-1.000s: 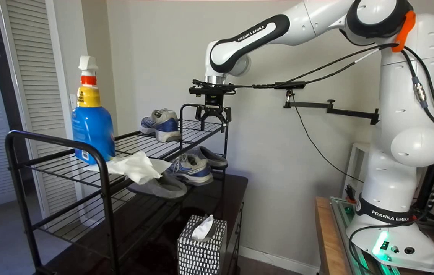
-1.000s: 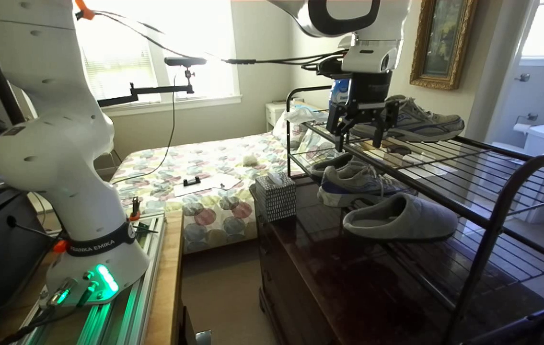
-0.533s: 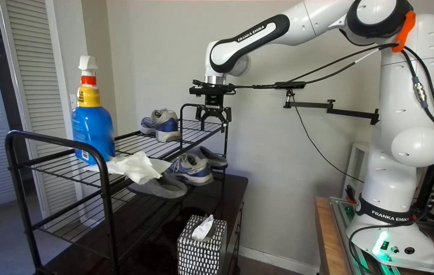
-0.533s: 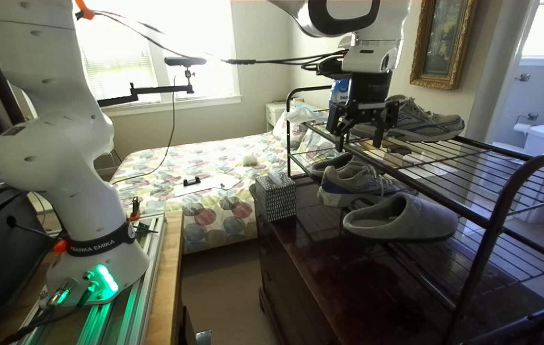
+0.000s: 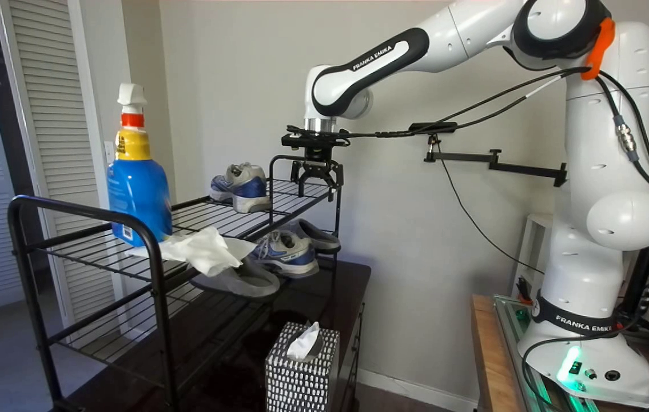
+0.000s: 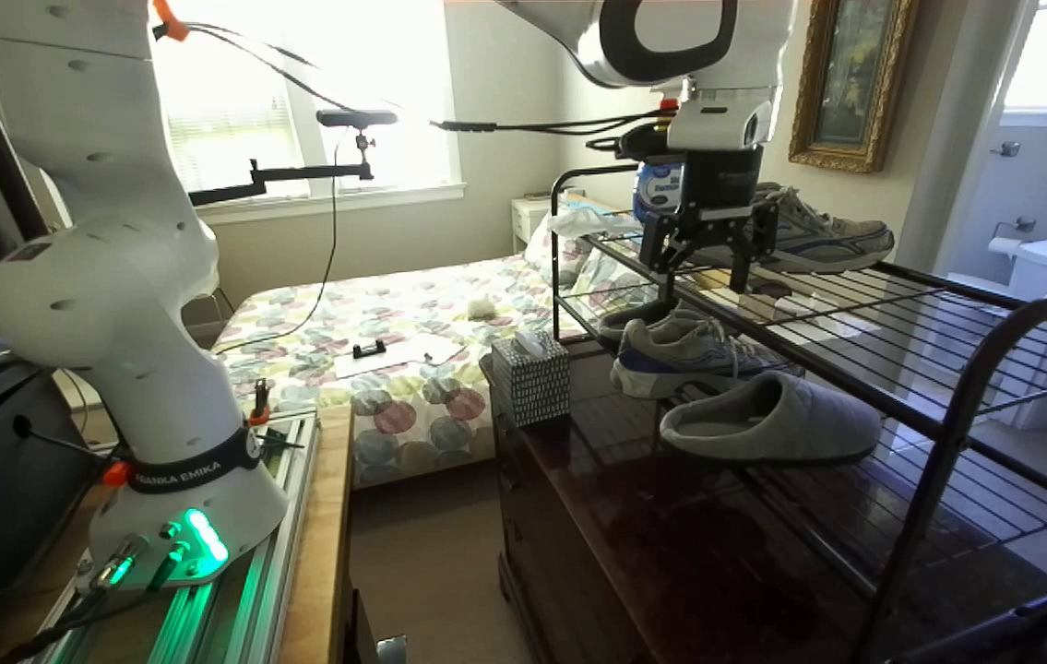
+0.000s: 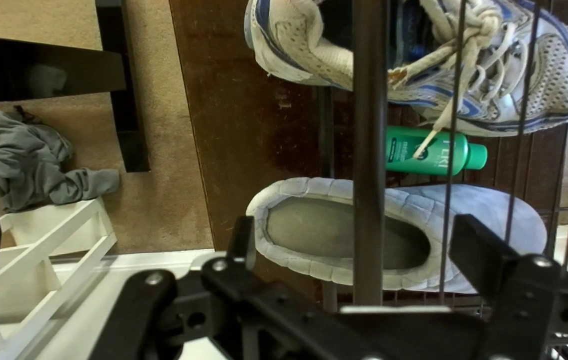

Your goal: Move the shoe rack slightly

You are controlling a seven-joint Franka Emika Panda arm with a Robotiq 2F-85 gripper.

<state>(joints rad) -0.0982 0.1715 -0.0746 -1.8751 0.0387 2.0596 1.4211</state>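
- I'm hanging the gripper (image 6: 702, 284) at the edge of the upper shelf (image 6: 901, 408) of the shoe rack (image 5: 159, 292) in both exterior views, its jaws spread wide and holding nothing.
- In the wrist view, my fingers (image 7: 479, 245) are showing along the bottom of the frame, a tubular rail (image 7: 370, 125) running vertically between them; whether either is touching it, I'm not managing to tell.
- Black tube and wire grid, the shoe rack is spanning lower left to center in an exterior view, its rounded end frame (image 5: 72, 208) standing toward the camera.
- Up top, a gray-and-blue sneaker (image 5: 253, 191) is resting near the gripper, center of that frame; a blue spray bottle (image 5: 139, 194) is standing upright farther left, a crumpled white sheet (image 5: 204, 250) lying just beside it.
- On the lower shelf (image 6: 809, 528), right of center in an exterior view, a gray slipper (image 6: 767, 426) and a second sneaker (image 6: 684, 361) are sitting side by side.
- In the wrist view a green bottle (image 7: 424, 150) is showing between sneaker and slipper, right of center; what it's resting on, I'm not making out.
- A patterned tissue box (image 5: 301, 375) is sitting on a dark dresser (image 5: 353, 277), bottom center in an exterior view.
- Farther out, a bed (image 6: 435, 397) is lying center left in an exterior view.
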